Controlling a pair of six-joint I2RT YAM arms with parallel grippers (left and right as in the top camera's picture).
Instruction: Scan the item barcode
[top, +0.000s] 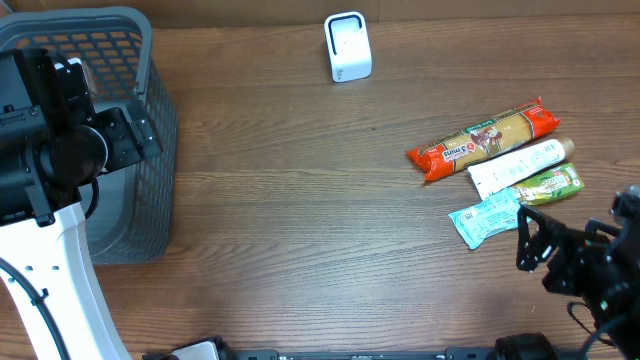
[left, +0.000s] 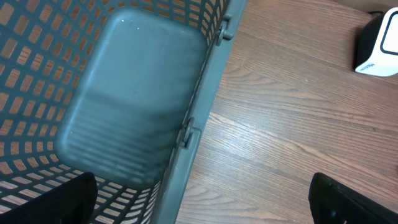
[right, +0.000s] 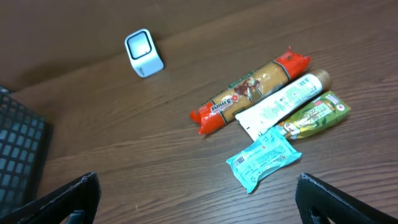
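Both wide open, empty: left hand (left: 202, 202) over grey basket (top: 150, 150), right hand (right: 200, 200) near 4 items. pasta pack (top: 482, 140), white tube (top: 520, 165), green pouch (top: 550, 185), teal packet (top: 485, 218) clustered on surface (top: 300, 200). white scanner (top: 348, 46) far-centre, well apart.

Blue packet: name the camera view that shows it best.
Right wrist view: the blue packet lies whole, unobstructed and largest there. Overhead shows the blue packet whole too, but smaller. The left wrist view does not show it.

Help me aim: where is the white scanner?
Overhead, the scanner stands far-centre on the table, grey basket to its left, pasta packet to its right.
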